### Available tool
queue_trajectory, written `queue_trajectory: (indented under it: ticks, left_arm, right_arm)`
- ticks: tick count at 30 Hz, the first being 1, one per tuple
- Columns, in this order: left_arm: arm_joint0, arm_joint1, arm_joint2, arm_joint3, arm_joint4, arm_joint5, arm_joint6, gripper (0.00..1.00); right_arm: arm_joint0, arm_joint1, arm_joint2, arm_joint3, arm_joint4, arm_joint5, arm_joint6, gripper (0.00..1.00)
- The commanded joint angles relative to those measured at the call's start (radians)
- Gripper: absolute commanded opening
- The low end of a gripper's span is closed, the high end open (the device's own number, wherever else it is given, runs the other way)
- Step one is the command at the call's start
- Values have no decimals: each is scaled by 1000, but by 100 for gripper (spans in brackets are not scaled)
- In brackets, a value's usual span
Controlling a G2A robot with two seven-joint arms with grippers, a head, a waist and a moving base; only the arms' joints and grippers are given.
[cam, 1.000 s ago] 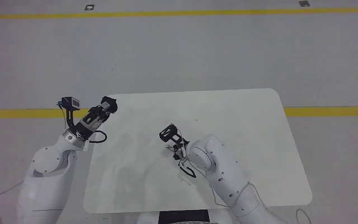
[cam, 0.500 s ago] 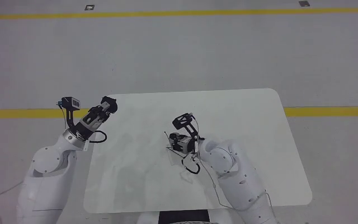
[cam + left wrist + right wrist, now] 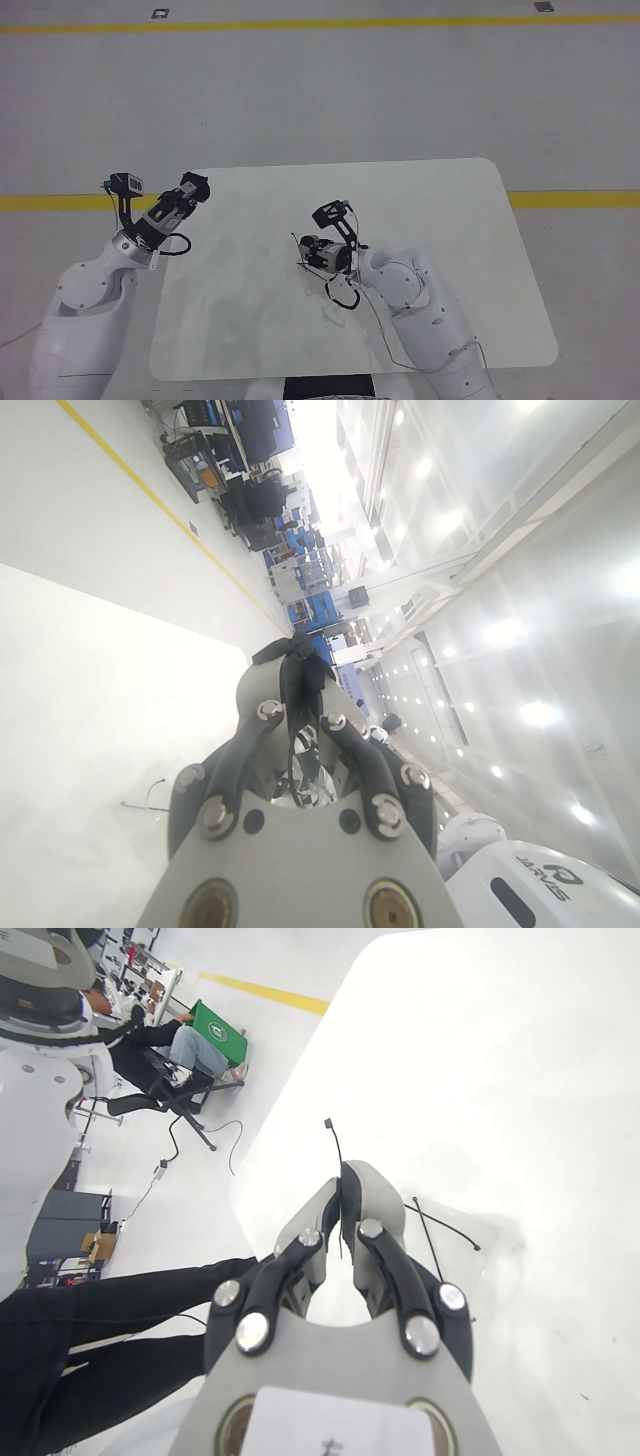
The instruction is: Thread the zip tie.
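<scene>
Right pincer [image 3: 342, 1180], right wrist view: clenched on zip tie, both pads pressed on the strap.
Zip tie [image 3: 334, 1140], same view: black, gripped partway along the strap; head end sticking out past the fingertips, other end hanging back between the fingers, over the counter [image 3: 500, 1053].
Spare ties [image 3: 440, 1228], same view: two, black, crossed, lying on clear plastic [image 3: 492, 1233] on the counter, near the right pincer.
Left pincer [image 3: 294, 657], left wrist view: clenched, black-wrapped tips touching, nothing seen in the grip.
Top view, right pincer: over the middle part of the counter, pointing toward the left arm's side.
Top view, left pincer: at the counter's left edge, well apart from the right pincer.
</scene>
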Motion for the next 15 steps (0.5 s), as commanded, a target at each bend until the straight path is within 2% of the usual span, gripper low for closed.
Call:
queue_trajectory:
  ticks: [1,4,9,12,15]
  left_arm:
    - [0,-1,4,1,1,8,19,0]
    - [8,-2,10,4,-18,17,27,0]
    - [25,-3,7,12,-80,23,-1,0]
    - [33,-2,4,23,-134,14,-47,0]
    - [38,-1,-1,39,-196,0,-120,0]
  right_arm:
    - [5,-2,-12,6,22,8,-60,0]
    - [21,-6,-36,13,48,23,-153,0]
    - [43,-13,-66,24,123,20,-283,0]
    - [56,-15,-82,33,166,6,-345,0]
    - [65,-19,-94,45,218,-7,-407,0]
